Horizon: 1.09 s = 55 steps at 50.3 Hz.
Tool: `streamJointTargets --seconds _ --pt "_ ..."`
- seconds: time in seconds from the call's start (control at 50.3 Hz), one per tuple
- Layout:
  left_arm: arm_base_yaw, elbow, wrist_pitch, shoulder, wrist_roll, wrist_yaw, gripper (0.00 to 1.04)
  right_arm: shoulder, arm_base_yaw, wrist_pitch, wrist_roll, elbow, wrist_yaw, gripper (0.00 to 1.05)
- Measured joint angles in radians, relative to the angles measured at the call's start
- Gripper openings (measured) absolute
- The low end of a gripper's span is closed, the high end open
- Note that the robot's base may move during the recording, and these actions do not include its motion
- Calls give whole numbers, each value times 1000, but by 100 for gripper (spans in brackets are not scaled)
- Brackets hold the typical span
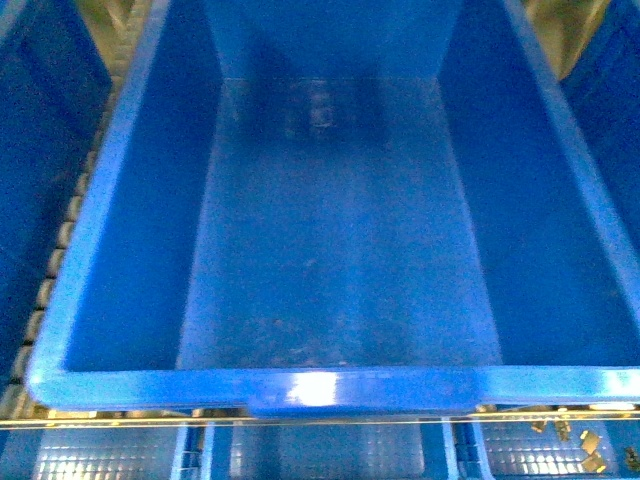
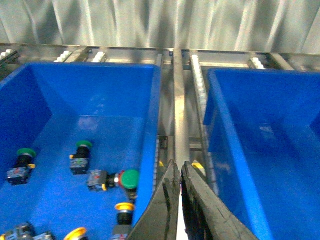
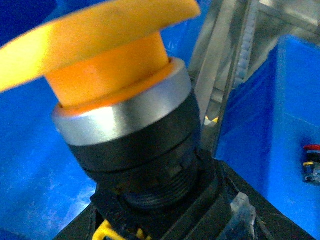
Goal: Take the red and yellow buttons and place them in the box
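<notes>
Trays (image 1: 330,450) just before box (image 1: 300,388)

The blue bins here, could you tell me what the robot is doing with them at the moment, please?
The right hand grips a yellow push-button switch by its black body, above blue plastic. The left hand is shut and empty, over the rail between two bins. The source bin holds green- and yellow-capped switches. The big bin in front shows no switches yet.
</notes>
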Motion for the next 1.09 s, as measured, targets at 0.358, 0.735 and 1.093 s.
streamJointTargets --seconds 0.358,0.735,1.093 --pt "0 0 -116 -116 0 1 3 61 261 50 108 0 212 41" --pt "0 0 -243 -243 2 4 3 54 277 21 114 10 237 41" --pt "0 0 -386 -372 3 1 3 78 297 20 116 33 243 41"
